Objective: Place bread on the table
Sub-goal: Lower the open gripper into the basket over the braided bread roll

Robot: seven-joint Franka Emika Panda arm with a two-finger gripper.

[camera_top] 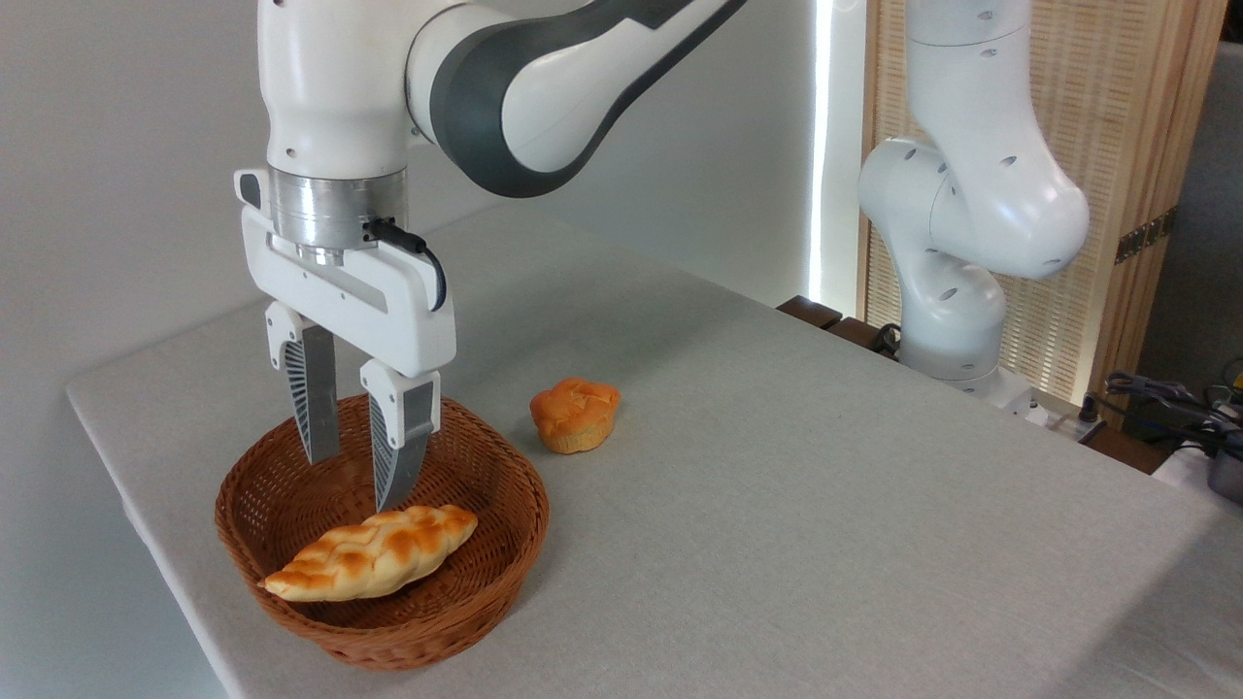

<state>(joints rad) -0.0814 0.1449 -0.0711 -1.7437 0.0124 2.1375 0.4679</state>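
Inside basket (291, 505): 1 bread (374, 551), pincer (354, 481) apart above it, empty. You risk snagging the wicker rim; tabletop (777, 505) holds 1 bun (575, 414).

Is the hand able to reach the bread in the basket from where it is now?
Probably yes. The open hand hangs inside the basket, just above and behind the bread. Nothing lies on the bread, and the basket is open at the top.
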